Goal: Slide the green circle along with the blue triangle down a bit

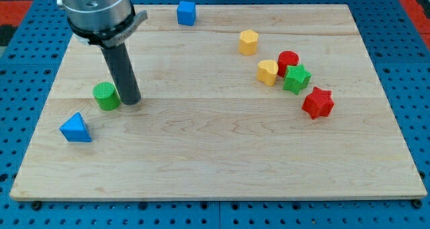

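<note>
The green circle (105, 96) stands on the wooden board (215, 142) at the view's left. The blue triangle (74, 128) lies below and left of it, apart from it. My tip (131, 102) rests on the board just right of the green circle, close beside it; contact cannot be made out. The dark rod rises from the tip to the arm's grey body at the view's top left.
A blue cube (186, 13) sits at the board's top edge. At the right are a yellow hexagon (248, 41), a yellow heart (267, 72), a red cylinder (288, 61), a green star (296, 78) and a red star (318, 102).
</note>
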Controlling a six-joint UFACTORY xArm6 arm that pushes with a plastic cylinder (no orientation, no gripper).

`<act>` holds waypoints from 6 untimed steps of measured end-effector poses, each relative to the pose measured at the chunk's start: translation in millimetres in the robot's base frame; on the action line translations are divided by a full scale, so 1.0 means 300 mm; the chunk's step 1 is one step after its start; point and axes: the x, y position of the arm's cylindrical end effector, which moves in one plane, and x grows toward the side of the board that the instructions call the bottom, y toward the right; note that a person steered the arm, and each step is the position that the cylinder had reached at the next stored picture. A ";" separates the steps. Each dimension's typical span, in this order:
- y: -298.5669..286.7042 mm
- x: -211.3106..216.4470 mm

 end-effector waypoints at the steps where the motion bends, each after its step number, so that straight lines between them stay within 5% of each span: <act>1: -0.120 -0.082; 3: -0.240 -0.021; 4: -0.297 -0.138; 5: -0.381 -0.080; 6: -0.247 0.057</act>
